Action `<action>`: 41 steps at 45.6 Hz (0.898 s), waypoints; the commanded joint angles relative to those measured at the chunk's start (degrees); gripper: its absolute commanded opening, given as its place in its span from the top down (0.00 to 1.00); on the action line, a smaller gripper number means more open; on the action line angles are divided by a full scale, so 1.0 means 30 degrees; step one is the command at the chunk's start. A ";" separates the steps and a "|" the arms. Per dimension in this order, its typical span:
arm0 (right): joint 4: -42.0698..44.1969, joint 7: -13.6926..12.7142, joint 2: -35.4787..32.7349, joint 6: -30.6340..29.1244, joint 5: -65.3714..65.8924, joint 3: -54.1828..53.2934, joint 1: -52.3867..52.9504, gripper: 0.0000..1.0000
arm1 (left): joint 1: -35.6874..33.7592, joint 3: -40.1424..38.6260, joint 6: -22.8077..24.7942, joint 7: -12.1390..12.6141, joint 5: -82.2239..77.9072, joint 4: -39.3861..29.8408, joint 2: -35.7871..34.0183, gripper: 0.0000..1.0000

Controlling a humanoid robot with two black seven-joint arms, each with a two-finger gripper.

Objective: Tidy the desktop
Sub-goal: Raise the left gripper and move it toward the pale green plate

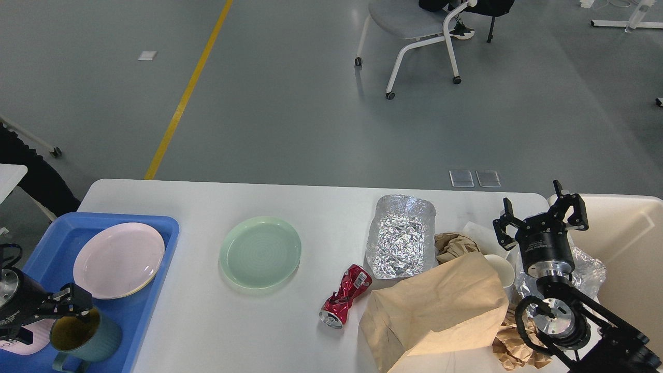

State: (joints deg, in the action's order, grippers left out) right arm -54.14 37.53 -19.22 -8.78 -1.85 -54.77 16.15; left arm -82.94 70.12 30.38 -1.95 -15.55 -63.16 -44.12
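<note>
The white desktop point(290, 199) carries a green plate point(260, 252), a crushed red can point(346, 296), a foil tray point(401, 238), a brown paper bag point(440, 305), crumpled brown paper point(456, 243) and a white paper cup point(501, 269). A blue tray point(163, 230) at the left holds a pink plate point(119, 259) and a teal mug point(88, 339). My left gripper point(72, 301) is open just above the mug's far rim. My right gripper point(538, 211) is open and empty above the table's right end.
A beige open bin point(632, 233) stands off the table's right end, with clear crumpled plastic point(590, 269) at its near edge. More crumpled brown paper point(510, 344) lies under my right arm. A wheeled chair point(414, 26) stands on the floor beyond.
</note>
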 commanded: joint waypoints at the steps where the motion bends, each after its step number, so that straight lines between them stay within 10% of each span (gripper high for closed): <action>1: 0.0000 0.0001 0.0021 -0.0004 0.0000 0.0004 -0.0022 0.00 | -0.2874 0.2111 0.0011 -0.0054 0.0056 -0.2087 0.0058 0.04; 22: 0.0000 0.0001 -0.0008 0.0024 0.0000 0.0004 -0.0022 0.00 | -1.7435 0.7446 0.0070 0.0093 0.2280 -0.9764 0.3481 0.04; 41: 0.0000 0.0001 0.0021 -0.0005 0.0000 0.0004 -0.0022 0.00 | -2.3593 0.6013 0.3115 -0.0112 0.8432 -1.1173 1.0603 0.04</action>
State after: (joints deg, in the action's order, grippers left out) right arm -54.14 37.53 -19.17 -8.74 -1.84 -54.76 16.11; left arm -150.86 89.93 36.36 -2.19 6.69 -96.20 -15.14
